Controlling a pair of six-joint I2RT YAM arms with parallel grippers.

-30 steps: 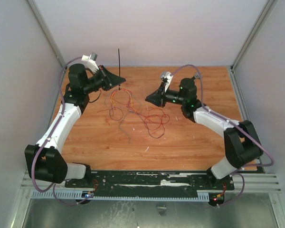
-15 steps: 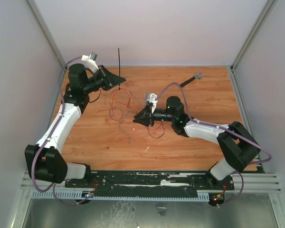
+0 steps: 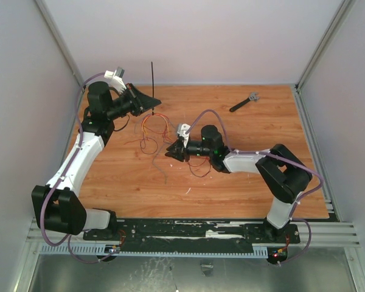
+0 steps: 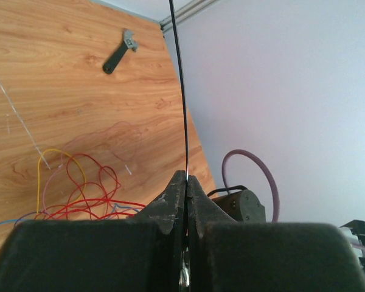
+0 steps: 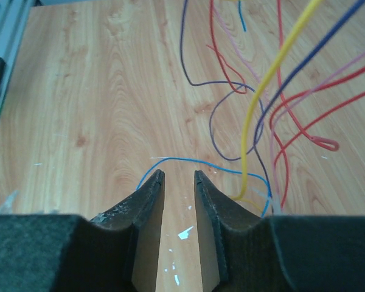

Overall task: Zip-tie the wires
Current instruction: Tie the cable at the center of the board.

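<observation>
Wires [image 3: 153, 129] now at right gripper [image 5: 177, 174], jaws slightly spread; left gripper [image 4: 187, 179] pinching zip tie [image 3: 152, 82].

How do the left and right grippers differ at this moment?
The left gripper is shut on the thin black plastic zip tie, which sticks out beyond its tips. The right gripper is slightly open and empty, low beside the thin, mostly red wires. Both have dark tapered fingers.

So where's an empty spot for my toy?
The table is bare along its near edge, between the wires and the black rail, and at the far right, between the right arm and the black tool. The middle is crowded with wires and the right claw.
</observation>
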